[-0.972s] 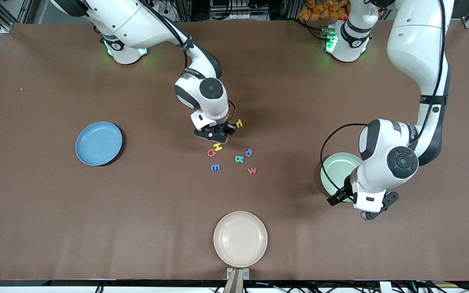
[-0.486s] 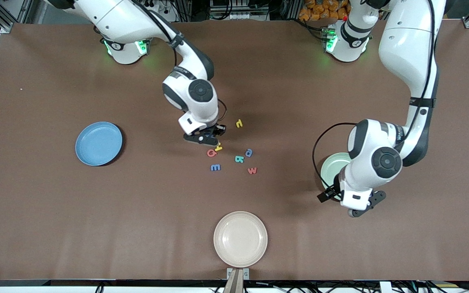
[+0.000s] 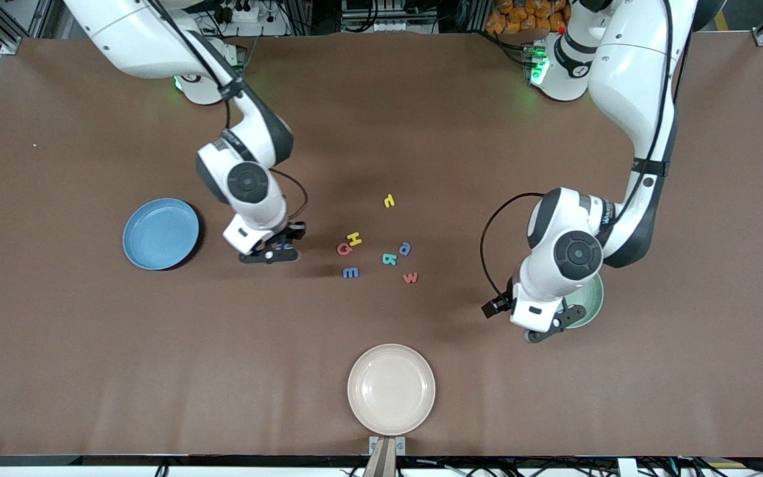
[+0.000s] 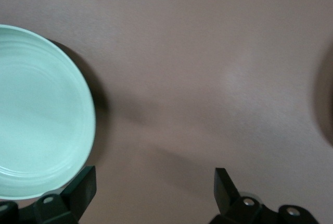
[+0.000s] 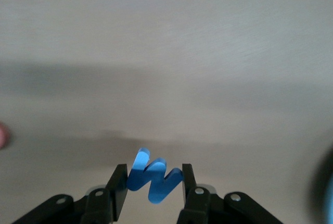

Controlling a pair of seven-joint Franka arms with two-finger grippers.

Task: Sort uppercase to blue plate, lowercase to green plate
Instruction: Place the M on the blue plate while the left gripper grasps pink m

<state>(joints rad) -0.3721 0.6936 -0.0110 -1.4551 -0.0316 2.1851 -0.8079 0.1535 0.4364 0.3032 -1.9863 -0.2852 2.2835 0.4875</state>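
Both plates look empty, so the sorting appears barely begun. The right end effector point(image 5: 154, 187) is closed on a blue zigzag letter point(image 5: 155, 179), hovering over bare table between the blue plate point(image 3: 160, 234) and the letter cluster. Seven letters lie mid-table: yellow H point(image 3: 354, 239), red Q point(image 3: 344, 249), blue letter point(image 3: 351, 272), teal letter point(image 3: 389, 259), rounded blue letter point(image 3: 405, 249), red w point(image 3: 410, 277), yellow hooked letter point(image 3: 389, 200). The left end effector point(image 4: 155, 193) hangs wide open, holding nothing, beside the green plate point(image 4: 36, 130). Open table surrounds both plates; a cream plate point(image 3: 391, 389) sits near the front edge.
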